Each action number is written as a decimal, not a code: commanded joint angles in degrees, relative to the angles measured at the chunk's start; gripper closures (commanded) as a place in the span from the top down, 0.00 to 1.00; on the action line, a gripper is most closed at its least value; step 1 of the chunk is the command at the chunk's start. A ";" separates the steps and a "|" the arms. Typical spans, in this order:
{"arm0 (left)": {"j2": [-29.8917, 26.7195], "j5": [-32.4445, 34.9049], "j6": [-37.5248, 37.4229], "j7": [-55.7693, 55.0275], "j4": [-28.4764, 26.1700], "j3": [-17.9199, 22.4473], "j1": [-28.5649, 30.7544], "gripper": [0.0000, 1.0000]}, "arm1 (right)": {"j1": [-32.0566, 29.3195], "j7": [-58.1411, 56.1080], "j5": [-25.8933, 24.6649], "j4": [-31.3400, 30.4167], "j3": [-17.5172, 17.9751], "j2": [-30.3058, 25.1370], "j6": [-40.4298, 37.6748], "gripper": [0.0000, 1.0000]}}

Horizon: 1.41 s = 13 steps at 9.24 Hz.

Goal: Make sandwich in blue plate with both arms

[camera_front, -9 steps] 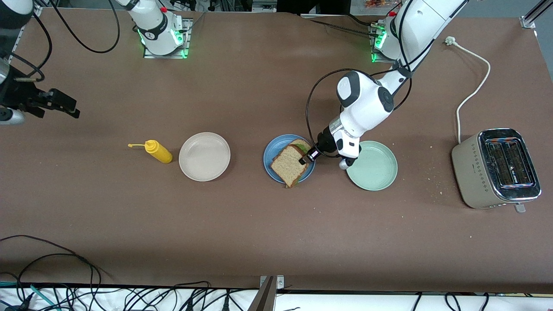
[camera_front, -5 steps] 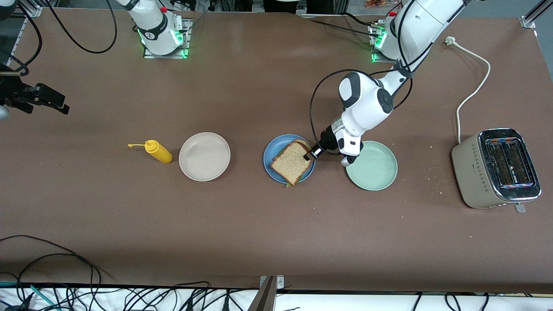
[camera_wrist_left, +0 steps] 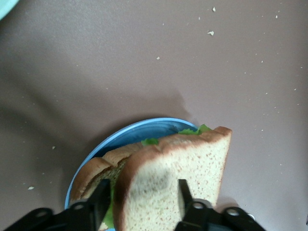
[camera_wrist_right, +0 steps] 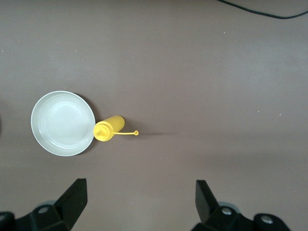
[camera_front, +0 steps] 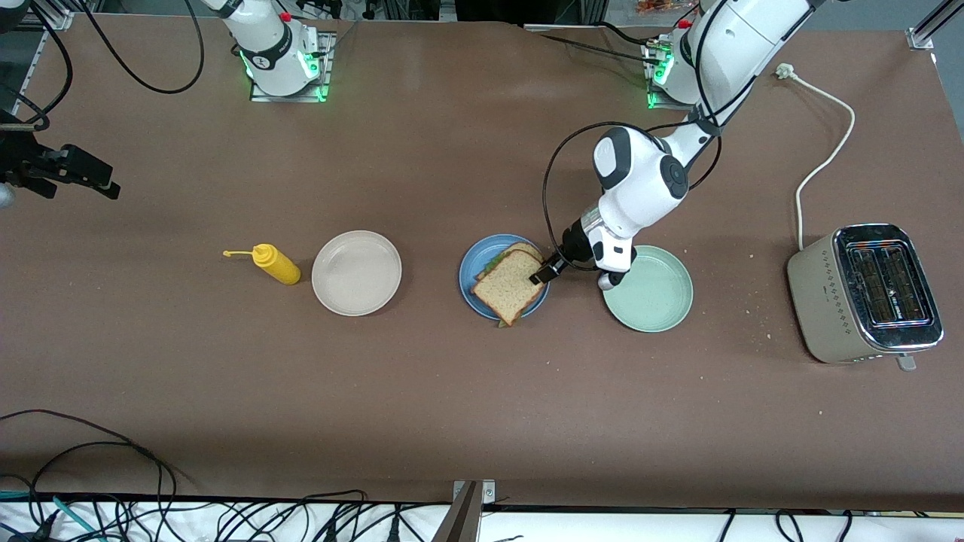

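The sandwich (camera_front: 510, 284) lies on the blue plate (camera_front: 468, 275) mid-table: two brown toast slices with green lettuce (camera_wrist_left: 202, 129) peeking out between them. The top slice (camera_wrist_left: 178, 163) rests flat, offset from the lower one, one corner overhanging the rim (camera_wrist_left: 139, 130). My left gripper (camera_front: 538, 275) is low at the sandwich's edge on the left arm's side. In the left wrist view its jaws (camera_wrist_left: 143, 185) stand open, one finger beside the crust, the other over the slice's face. My right gripper (camera_front: 75, 177) waits open (camera_wrist_right: 139, 182) over bare table at the right arm's end.
A pale green plate (camera_front: 651, 290) sits beside the blue plate toward the left arm's end, under the left wrist. A beige-white plate (camera_front: 356, 272) and a yellow squeeze bottle (camera_front: 277, 265) lie toward the right arm's end. A toaster (camera_front: 866, 293) with its cord (camera_front: 825, 150) stands at the left arm's end.
My left gripper has opened from shut on the top slice, which now lies flat on the lettuce. The right gripper drew back toward the table's end, then held still.
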 commanded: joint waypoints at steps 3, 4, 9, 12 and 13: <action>-4.62 -1.95 -6.59 1.27 -0.73 -0.28 3.35 1.00 | 0.60 -0.55 -0.51 1.81 0.53 0.86 -1.21 1.00; -8.13 -1.25 -13.50 1.27 -0.55 -0.10 5.98 1.00 | 0.69 -0.54 -0.60 1.81 0.44 0.86 -1.13 1.00; -16.25 32.60 -51.73 1.62 12.23 0.07 20.06 1.00 | 0.61 -0.46 -0.60 1.81 0.44 0.86 -0.95 1.00; -16.34 45.56 -60.30 6.00 22.80 0.25 22.34 1.00 | 0.69 -0.46 -0.60 1.81 0.44 0.86 -1.21 1.00; -16.25 48.82 -63.98 9.50 27.00 0.25 23.14 1.00 | 0.69 -0.46 -0.60 1.81 0.53 0.86 -1.21 1.00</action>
